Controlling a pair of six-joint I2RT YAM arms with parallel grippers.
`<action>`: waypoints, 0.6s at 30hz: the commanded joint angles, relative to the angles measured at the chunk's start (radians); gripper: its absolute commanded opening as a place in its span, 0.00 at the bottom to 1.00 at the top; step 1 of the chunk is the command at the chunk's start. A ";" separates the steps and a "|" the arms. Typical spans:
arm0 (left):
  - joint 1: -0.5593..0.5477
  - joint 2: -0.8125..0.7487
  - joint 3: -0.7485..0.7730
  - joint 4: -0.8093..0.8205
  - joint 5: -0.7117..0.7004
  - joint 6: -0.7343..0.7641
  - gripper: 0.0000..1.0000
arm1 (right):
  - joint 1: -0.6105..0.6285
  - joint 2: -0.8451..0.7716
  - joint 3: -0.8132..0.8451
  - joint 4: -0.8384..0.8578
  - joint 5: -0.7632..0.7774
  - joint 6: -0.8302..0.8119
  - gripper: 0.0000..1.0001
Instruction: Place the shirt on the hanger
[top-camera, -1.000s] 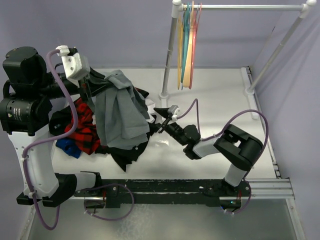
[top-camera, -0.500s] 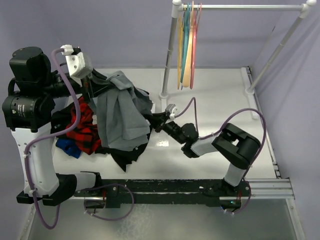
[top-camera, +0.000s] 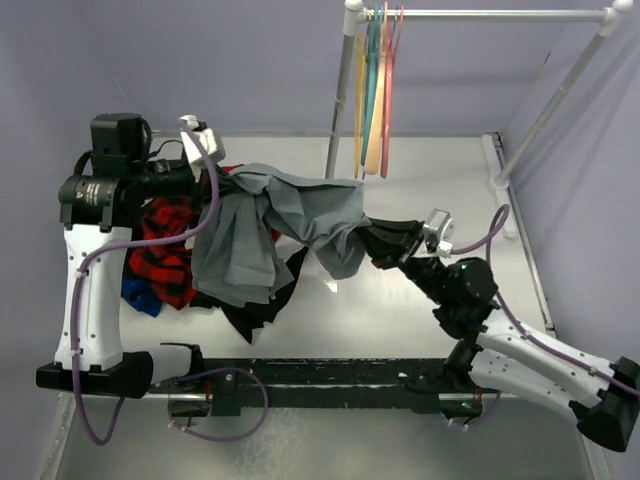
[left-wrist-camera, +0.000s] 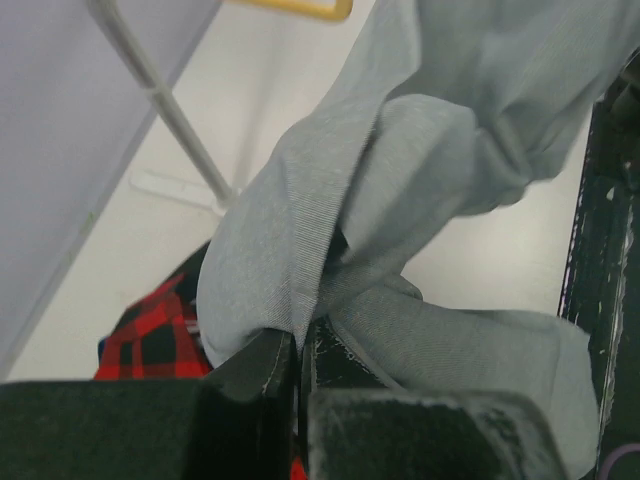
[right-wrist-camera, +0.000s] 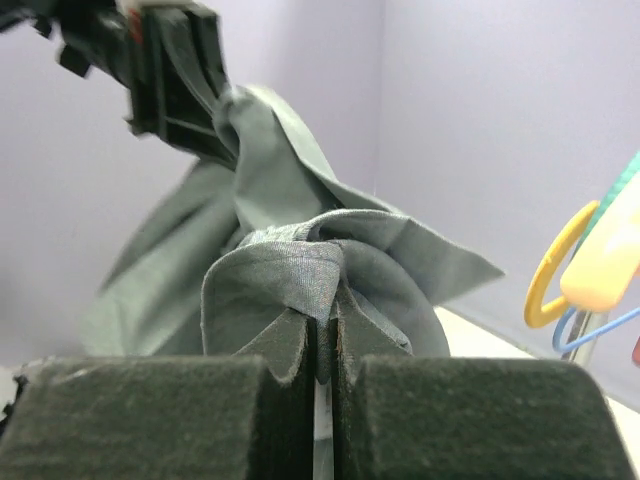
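Drawn rightward, the crumpled grey woven shirt (top-camera: 305, 208) is pinched by left gripper (left-wrist-camera: 300, 352) and right gripper (right-wrist-camera: 322, 345).

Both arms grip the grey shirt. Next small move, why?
Probably open the left gripper while the right keeps hold: left fingers and right fingers are each shut on the grey shirt, which hangs bunched between them, draping onto the plaid shirt.

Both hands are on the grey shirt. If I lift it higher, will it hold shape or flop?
Likely very floppy: the shirt sags between the left hand and right hand, the rest hanging in folds. Probably light, since two small pinches hold much of it up. It might slip: each hand grips only a bunched fold.
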 joint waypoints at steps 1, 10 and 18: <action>-0.002 0.001 -0.110 0.089 -0.090 0.107 0.00 | 0.007 -0.050 0.200 -0.605 -0.044 -0.056 0.00; 0.061 0.070 -0.399 0.085 -0.178 0.367 0.38 | 0.007 0.075 0.513 -1.087 -0.012 -0.086 0.00; 0.427 0.489 -0.054 -0.302 0.033 0.623 1.00 | 0.007 0.027 0.503 -1.116 -0.088 -0.118 0.00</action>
